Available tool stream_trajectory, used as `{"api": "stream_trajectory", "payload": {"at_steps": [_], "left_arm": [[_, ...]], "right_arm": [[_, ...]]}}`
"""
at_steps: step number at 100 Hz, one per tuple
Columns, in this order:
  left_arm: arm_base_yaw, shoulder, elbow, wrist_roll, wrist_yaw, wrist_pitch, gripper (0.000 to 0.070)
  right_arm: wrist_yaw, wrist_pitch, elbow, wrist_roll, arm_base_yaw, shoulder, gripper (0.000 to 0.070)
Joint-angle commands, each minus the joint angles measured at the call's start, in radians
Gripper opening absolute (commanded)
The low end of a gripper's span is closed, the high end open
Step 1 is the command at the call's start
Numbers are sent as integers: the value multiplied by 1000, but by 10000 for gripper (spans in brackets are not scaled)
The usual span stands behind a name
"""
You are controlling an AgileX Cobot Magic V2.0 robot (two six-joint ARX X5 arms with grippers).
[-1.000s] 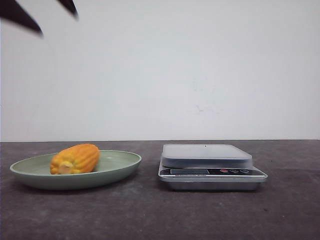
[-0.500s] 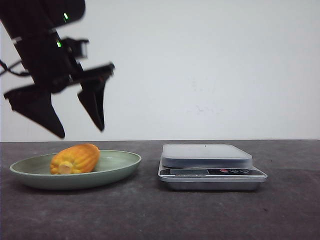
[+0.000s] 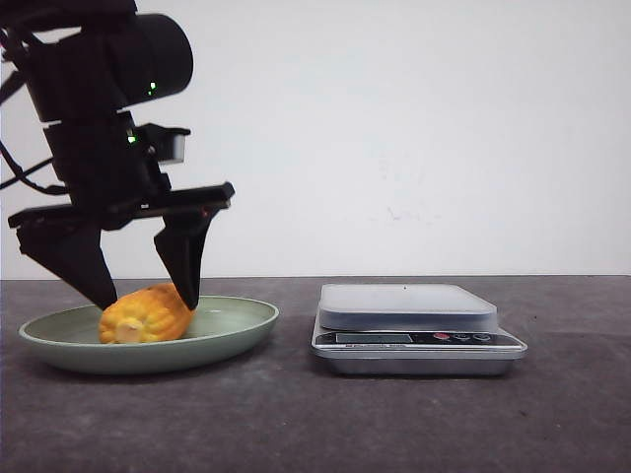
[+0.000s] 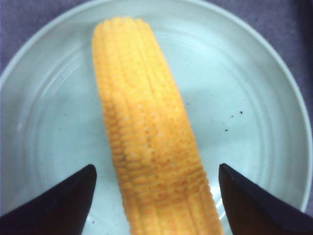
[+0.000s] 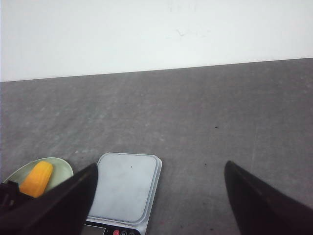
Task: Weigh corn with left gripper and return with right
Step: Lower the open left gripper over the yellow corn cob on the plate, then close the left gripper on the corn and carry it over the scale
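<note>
The yellow-orange corn [image 3: 148, 313] lies on its side in a pale green plate [image 3: 232, 330] at the left of the table. My left gripper [image 3: 148, 296] is open and stands over the corn, one black finger on each side of it. In the left wrist view the corn [image 4: 146, 137] runs between the two fingers [image 4: 63, 200] with a gap on both sides, so they do not touch it. My right gripper [image 5: 159, 169] is open and empty, high above the table; it does not show in the front view.
A silver digital kitchen scale [image 3: 409, 305] with a grey platform stands on the dark table to the right of the plate; it also shows in the right wrist view [image 5: 124, 188]. A white wall closes the back.
My left gripper has come down from the upper left, still open, and its fingers now straddle the corn in the plate. The corn and the scale have not moved.
</note>
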Motion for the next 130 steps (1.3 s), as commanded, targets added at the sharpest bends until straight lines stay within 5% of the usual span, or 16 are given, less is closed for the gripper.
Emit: {"api": "stream_trajectory", "payload": {"at_steps": [1,19,25,33,76,88,130], "left_arm": [[-6,33,10,-11,-2,-2,476],[-6,41,10,-11,-2,12,443],[-6,41,10,-11,-2,16,293],[-6,41,10,-2,-2,21,0],[-50,-132,92,11,26,-42,10],[-113,-155,172,-37,26,-6,11],[-304,211,575,-147,25,13,12]], "right_arm": [[3,7,16,-11,1,3,516],[3,7,16,-14,1,3,516],[3,7,16,-14,1,3,516],[3,7,16,-14,1,3,516],[3,3,16,-14,1,3,516],[3,2,16,-14,1,3,516],[3,-40,16,-14,1,3,516]]}}
